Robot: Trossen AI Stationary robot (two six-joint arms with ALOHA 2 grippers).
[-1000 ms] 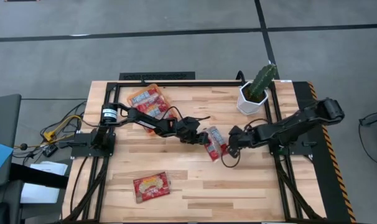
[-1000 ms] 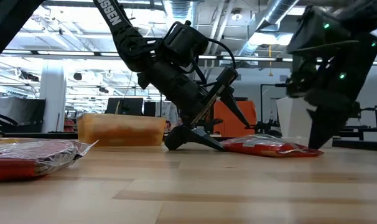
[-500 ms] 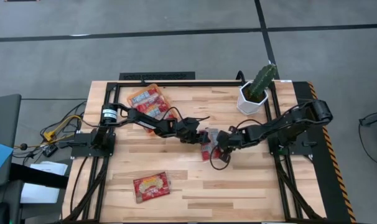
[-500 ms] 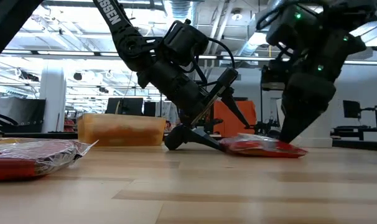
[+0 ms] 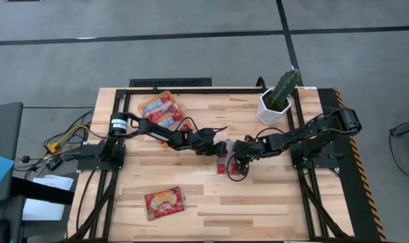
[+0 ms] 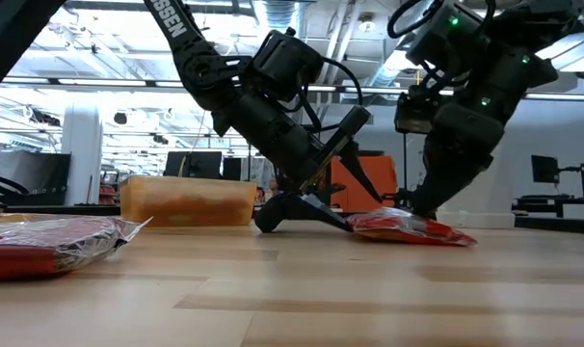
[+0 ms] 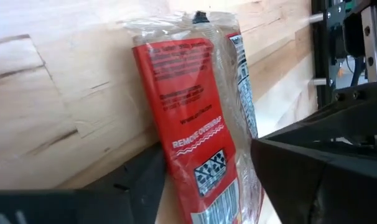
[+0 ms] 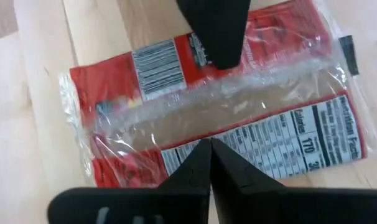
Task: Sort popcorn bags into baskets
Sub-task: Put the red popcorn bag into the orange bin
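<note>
**Grippers meet over one popcorn bag at table centre**

Table (image 5: 272, 196) of pale wooden planks with a black frame is the largest thing. At its far left side sits the shallow rectangular orange basket (image 5: 142, 102), holding at least two red popcorn bags (image 5: 158, 109). A white angular pot with a green cactus (image 5: 277, 98) stands at the far right.

Both dark arms stretch low toward the middle. The left gripper (image 5: 218, 146) rests on the wood with its fingers spread wide, one on each side of the central popcorn bag (image 5: 225, 162), not clamping it. The right gripper (image 5: 237, 156) comes down steeply from above, fingers (image 8: 207, 171) pressed together, tip touching the bag.

This flat packet is red with crinkled clear plastic and white printed panels. One more popcorn bag (image 5: 164, 201) lies alone near the front left, well apart.
</note>
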